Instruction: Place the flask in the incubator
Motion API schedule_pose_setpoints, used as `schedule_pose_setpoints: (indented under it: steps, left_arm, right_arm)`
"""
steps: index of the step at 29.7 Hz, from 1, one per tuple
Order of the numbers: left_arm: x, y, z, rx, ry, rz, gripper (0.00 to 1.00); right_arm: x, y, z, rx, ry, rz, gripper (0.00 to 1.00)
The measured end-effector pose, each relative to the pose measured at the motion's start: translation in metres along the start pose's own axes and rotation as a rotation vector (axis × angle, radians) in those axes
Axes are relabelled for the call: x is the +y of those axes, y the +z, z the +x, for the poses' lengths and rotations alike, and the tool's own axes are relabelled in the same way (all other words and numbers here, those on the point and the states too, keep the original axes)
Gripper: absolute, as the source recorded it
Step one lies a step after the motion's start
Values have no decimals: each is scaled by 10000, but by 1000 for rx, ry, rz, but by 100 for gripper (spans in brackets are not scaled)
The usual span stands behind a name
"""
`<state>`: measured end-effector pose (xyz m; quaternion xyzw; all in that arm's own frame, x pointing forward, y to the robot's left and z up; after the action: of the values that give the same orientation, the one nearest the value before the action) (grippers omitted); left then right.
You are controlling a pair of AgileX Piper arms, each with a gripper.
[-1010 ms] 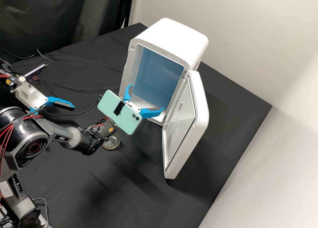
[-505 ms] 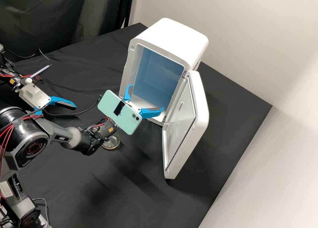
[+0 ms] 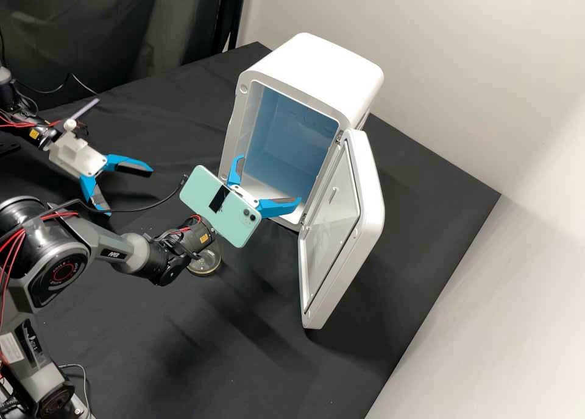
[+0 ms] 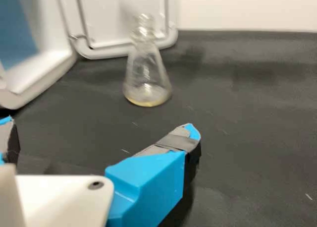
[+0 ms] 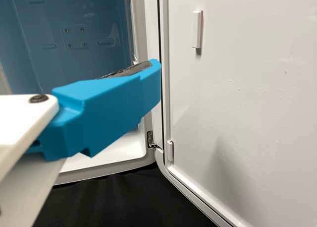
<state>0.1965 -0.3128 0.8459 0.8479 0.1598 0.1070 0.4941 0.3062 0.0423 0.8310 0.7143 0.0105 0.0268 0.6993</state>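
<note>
Left pincer (image 3: 129, 190) now closer to flask (image 4: 146, 68), wide, empty. Flask stands on counter (image 3: 183, 346), near-left of open incubator (image 3: 317, 72). Right pincer (image 3: 266, 184) wide at its mouth. Grasp likely next.

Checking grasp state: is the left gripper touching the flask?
Apart. Left wrist view: bare bench lies between the open left gripper and the standing flask.
</note>
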Motion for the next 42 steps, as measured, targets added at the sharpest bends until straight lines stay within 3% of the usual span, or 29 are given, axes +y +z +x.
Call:
schedule_pose_setpoints:
  steps: [2, 5, 17, 23, 25, 33, 37, 42]
  left_arm:
    - [47, -48, -31, 13, 20, -14, 100]
    - [93, -81, -65, 14, 37, -15, 100]
    - [122, -74, -58, -35, 35, -42, 100]
    - [160, -152, -73, -51, 37, -40, 100]
    - [185, -198, -84, -35, 48, -58, 100]
    - [263, -319, -99, 0, 81, -95, 100]
    - [332, -345, -106, -8, 101, -71, 100]
    - [409, -369, -138, 1, 132, -91, 100]
  right_arm:
    - [0, 0, 0, 0, 0, 0, 100]
    - [0, 0, 0, 0, 0, 0, 100]
    - [0, 0, 0, 0, 0, 0, 100]
    - [0, 0, 0, 0, 0, 0, 100]
    - [0, 0, 0, 0, 0, 0, 100]
    - [0, 0, 0, 0, 0, 0, 100]
    - [0, 0, 0, 0, 0, 0, 100]
    - [0, 0, 0, 0, 0, 0, 100]
